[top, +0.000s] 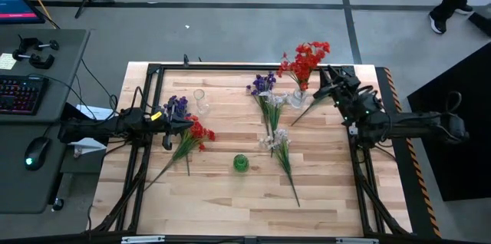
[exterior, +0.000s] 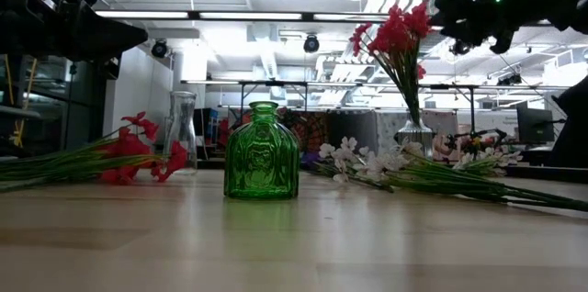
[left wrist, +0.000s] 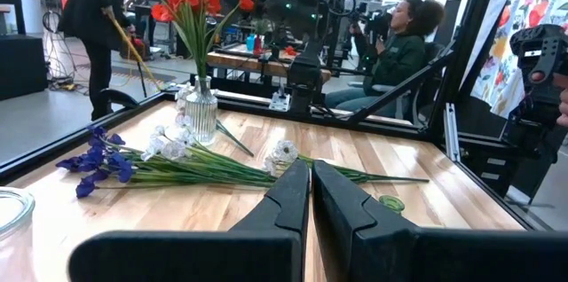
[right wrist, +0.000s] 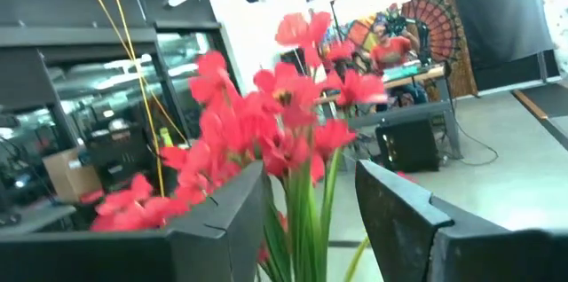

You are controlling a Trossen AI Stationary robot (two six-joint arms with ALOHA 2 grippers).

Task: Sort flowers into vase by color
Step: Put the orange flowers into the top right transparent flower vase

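Note:
A red spray point(top: 305, 61) stands with its stems in a clear glass vase point(top: 298, 100) at the far right. My right gripper point(top: 325, 81) hangs open just right of the blooms. In its wrist view the red blooms point(right wrist: 293, 113) and green stems show ahead, between the parted fingers. A purple spray point(top: 263, 84) and a white spray point(top: 278, 141) lie flat mid-table. Another purple spray point(top: 176, 107) and a red spray point(top: 200, 131) lie at the left, below my left gripper point(top: 181, 125). That gripper is shut and level point(left wrist: 311, 184).
A small green glass vase point(top: 241, 163) stands near the table's front middle, and an empty clear jar point(top: 201, 100) stands far left of centre. A black frame rims the table point(top: 230, 67). People stand and sit in the room beyond point(left wrist: 404, 43).

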